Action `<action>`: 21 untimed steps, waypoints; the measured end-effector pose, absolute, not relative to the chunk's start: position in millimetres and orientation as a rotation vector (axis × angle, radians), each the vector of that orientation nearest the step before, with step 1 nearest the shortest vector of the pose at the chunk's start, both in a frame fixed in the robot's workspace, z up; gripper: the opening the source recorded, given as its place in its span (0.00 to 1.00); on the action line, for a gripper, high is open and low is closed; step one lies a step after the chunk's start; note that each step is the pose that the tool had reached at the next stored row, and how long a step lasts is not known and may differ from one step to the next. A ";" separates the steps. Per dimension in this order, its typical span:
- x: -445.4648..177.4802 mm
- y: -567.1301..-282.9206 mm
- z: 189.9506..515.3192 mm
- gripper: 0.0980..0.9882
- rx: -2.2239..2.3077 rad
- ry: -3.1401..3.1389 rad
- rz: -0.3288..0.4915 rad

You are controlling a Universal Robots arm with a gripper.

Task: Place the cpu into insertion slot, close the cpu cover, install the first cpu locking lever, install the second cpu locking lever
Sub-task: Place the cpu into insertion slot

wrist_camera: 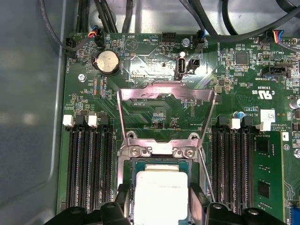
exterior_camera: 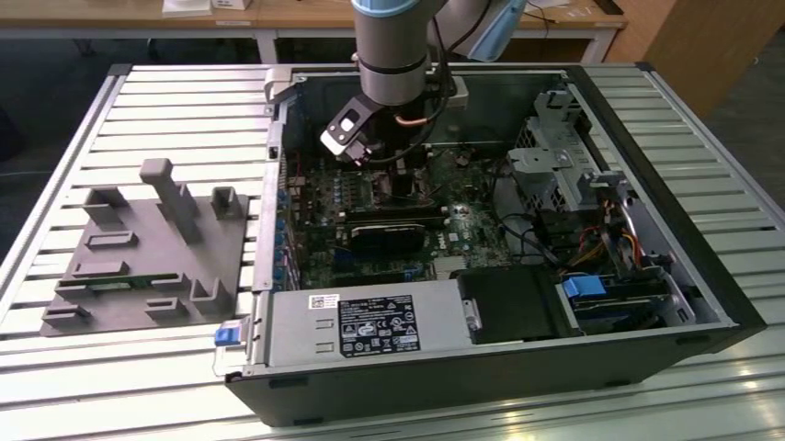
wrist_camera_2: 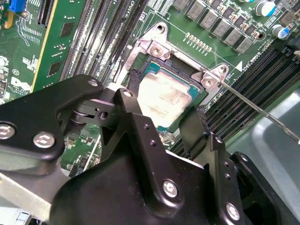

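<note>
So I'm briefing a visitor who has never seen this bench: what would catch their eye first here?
The arm reaching down into the open computer case, mid-frame in the exterior view. In the first wrist view, the pale cpu lies in the insertion slot, with the cpu cover swung up open at its edge; the black hand hangs close over the chip.

A robotics lab or workshop: an open PC case [exterior_camera: 491,367] lies on a slatted metal bench [exterior_camera: 184,101], a grey fixture [exterior_camera: 147,248] at the exterior view's left, wooden desks [exterior_camera: 307,14] along the top edge, a robot arm [exterior_camera: 395,46] at top centre.
</note>
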State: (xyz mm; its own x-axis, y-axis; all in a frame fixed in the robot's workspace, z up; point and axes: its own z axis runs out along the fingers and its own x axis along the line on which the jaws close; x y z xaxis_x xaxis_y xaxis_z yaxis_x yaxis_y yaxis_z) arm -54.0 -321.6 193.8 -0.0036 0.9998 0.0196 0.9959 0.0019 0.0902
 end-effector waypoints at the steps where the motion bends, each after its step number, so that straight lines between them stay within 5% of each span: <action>1: -54.0 -321.6 193.8 0.58 2.182 2.188 0.120; 21: -54.0 -321.5 210.0 0.58 2.182 2.188 0.121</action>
